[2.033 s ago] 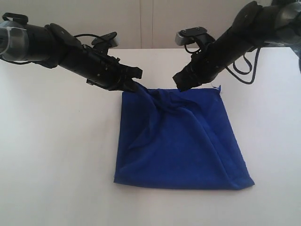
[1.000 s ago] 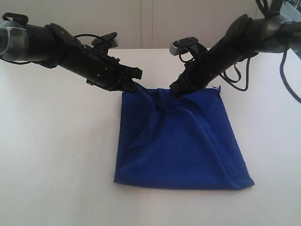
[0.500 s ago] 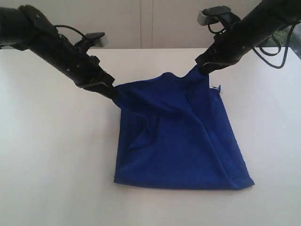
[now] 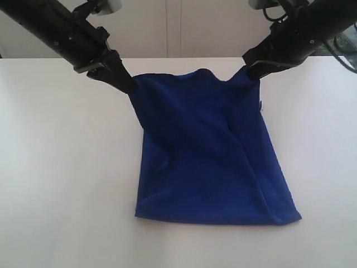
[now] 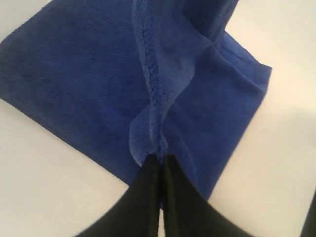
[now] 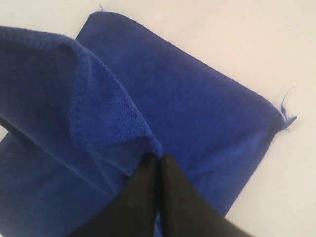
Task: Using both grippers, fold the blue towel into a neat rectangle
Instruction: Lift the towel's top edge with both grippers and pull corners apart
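Blue towel [image 4: 212, 162] hangs by two corners, one in each pincer, and slopes down from the tips to the white counter [image 4: 67, 167]. Its far end from the pincers lies flat there, with both of those corners on the surface.

The left pincer [image 4: 131, 85] is clamped on one upper corner of the cloth. In the left wrist view its black fingers [image 5: 143, 197] meet with barely a slit between them. A bunched bit of stitched edge [image 5: 149, 84] is nipped right at the tips and runs straight away from them.

The right pincer [image 4: 250, 71] is likewise closed hard on the other upper corner. In the right wrist view its fingers [image 6: 177, 197] are pressed together on a curled flap of the towel that stands up just ahead of the tips.

Between the two pincers the held edge runs nearly level, with a small hump about midway. Both tips are clear of the counter.

Beneath the held layer, a second layer of the cloth lies flat on the counter. Its corner sits below and just outside the right pincer and carries a small loose thread [image 6: 286, 117].

Diagonal creases run from each pincer down across the cloth.
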`<action>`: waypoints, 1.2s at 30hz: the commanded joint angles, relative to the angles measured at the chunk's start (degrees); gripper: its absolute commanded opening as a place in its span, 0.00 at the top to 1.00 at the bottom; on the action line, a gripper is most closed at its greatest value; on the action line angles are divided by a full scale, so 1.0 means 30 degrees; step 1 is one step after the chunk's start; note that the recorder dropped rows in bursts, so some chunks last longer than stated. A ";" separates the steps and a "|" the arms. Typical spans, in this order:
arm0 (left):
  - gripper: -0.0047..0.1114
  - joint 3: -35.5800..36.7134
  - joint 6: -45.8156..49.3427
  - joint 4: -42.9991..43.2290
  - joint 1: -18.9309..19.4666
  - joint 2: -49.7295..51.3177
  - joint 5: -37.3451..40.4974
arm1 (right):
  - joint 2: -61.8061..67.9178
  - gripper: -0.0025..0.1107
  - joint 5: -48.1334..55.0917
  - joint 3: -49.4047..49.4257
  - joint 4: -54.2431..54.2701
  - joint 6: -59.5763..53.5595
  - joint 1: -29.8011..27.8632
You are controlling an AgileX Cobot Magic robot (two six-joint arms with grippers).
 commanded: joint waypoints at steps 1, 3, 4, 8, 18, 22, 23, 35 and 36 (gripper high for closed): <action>0.96 -0.0104 -0.0664 -0.0067 -0.0401 -0.1108 0.2039 | -0.1972 0.98 0.0211 0.1309 -0.0072 0.0313 -0.0086; 0.96 -0.0104 -0.0860 -0.0026 -0.0649 -0.1448 0.2618 | -0.2892 0.98 0.0211 0.1891 -0.0126 0.0313 -0.0086; 0.96 -0.0104 -0.1206 -0.0026 -0.0741 -0.1566 0.2827 | -0.3338 0.98 0.0211 0.2172 -0.0220 0.0313 -0.0086; 0.96 -0.0104 -0.1991 -0.0152 -0.0867 -0.2177 0.3580 | -0.4910 0.98 0.0607 0.3177 -0.0348 0.0405 -0.0086; 0.96 -0.0024 -0.3195 -0.0744 -0.0897 -0.4595 0.4220 | -0.8658 0.98 0.1066 0.5669 -0.0348 0.0439 -0.0086; 0.96 0.0954 -0.3604 -0.1016 -0.0897 -0.5900 0.4220 | -1.0365 0.98 0.1448 0.6416 -0.0348 0.0478 -0.0086; 0.96 0.1368 -0.3604 -0.1122 -0.0897 -0.6205 0.4220 | -1.0757 0.98 0.1576 0.6547 -0.0348 0.0478 -0.0086; 0.96 0.7384 -0.2690 -0.4397 -0.0897 -0.9632 0.4220 | -1.4930 0.98 0.5251 0.6807 -0.0348 0.0965 -0.0086; 0.96 0.7820 -0.2690 -0.4397 -0.0897 -0.9899 0.4220 | -1.5070 0.98 0.5442 0.6807 -0.0348 0.1106 -0.0086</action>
